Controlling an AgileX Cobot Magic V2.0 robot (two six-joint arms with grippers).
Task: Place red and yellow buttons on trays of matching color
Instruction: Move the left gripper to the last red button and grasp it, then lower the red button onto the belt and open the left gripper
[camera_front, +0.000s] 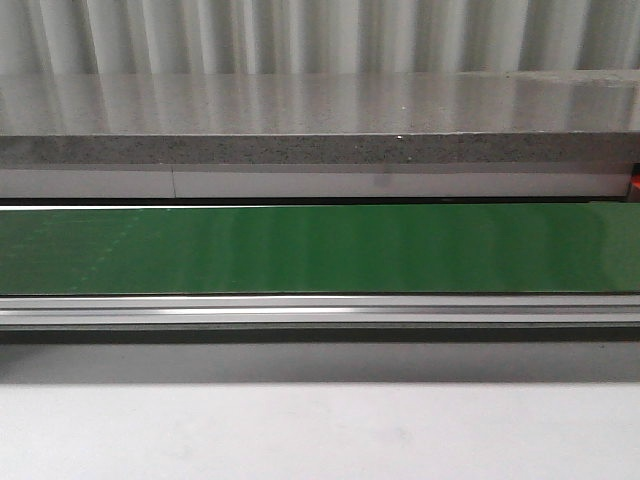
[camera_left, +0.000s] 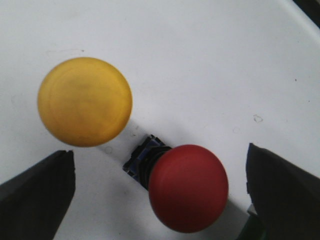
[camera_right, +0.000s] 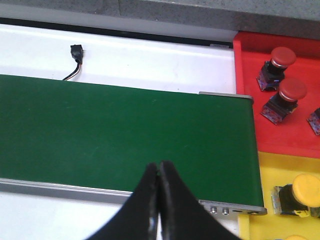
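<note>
Front view: green conveyor belt (camera_front: 320, 248) spans the full width, with an aluminium rail (camera_front: 320, 312) along its near edge and a grey stone ledge (camera_front: 320, 120) behind; neither arms nor buttons appear.
Left wrist view: yellow button (camera_left: 85, 101) and red button (camera_left: 188, 188) lie side by side on the white table (camera_left: 210, 60) — near, not touching.
Left gripper (camera_left: 160, 192): jaws spread wide, holding nothing; the red button sits between its dark fingers (camera_left: 37, 192).
Right wrist view: red tray (camera_right: 280, 132) holds red-capped buttons (camera_right: 278, 61); yellow tray (camera_right: 272, 172) beside it holds a yellow-capped button (camera_right: 302, 194).
Right gripper (camera_right: 159, 172): fingertips pressed together, empty — above the belt's near edge.
Open room: bare belt up to its end beside the trays.
</note>
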